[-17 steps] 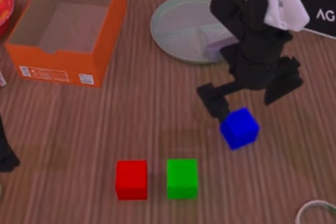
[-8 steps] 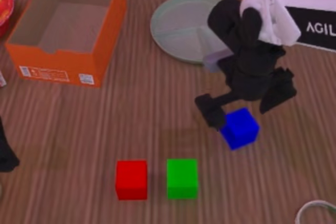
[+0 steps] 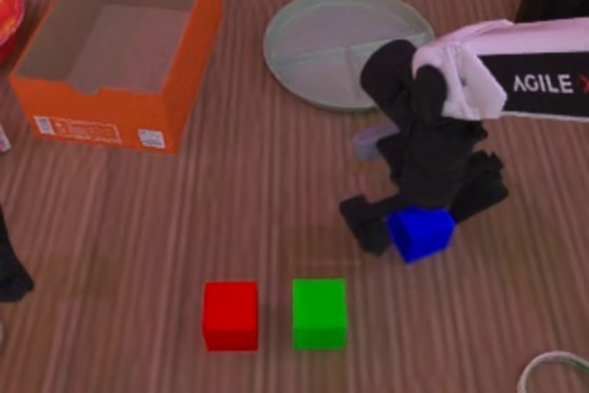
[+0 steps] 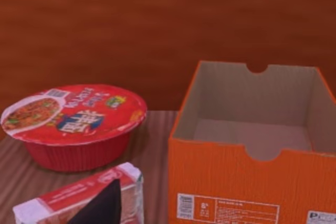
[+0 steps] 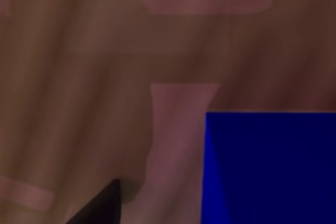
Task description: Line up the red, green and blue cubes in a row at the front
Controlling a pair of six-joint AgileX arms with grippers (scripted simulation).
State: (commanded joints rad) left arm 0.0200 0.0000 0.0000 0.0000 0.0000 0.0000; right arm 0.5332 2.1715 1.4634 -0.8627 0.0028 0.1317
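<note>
The red cube (image 3: 230,316) and the green cube (image 3: 319,313) sit side by side near the table's front edge. Right of and behind them, the blue cube (image 3: 421,233) rests on the table, turned a little askew. My right gripper (image 3: 424,207) hangs low over it, open, with one finger (image 3: 367,222) to the cube's left and the other (image 3: 481,190) to its right rear. In the right wrist view the blue cube (image 5: 268,166) fills the corner beside one dark fingertip (image 5: 102,208). My left arm (image 3: 9,269) is parked at the table's left edge.
An open orange box (image 3: 110,121) stands at the back left, with a red noodle bowl (image 4: 73,119) and a red packet (image 4: 79,198) beside it. A grey-green divided plate (image 3: 313,43) lies behind the right arm. A white rim (image 3: 557,370) shows at the front right corner.
My right gripper has come forward and down, from behind the blue cube to straddling it. The cubes have not moved, nor has the left arm.
</note>
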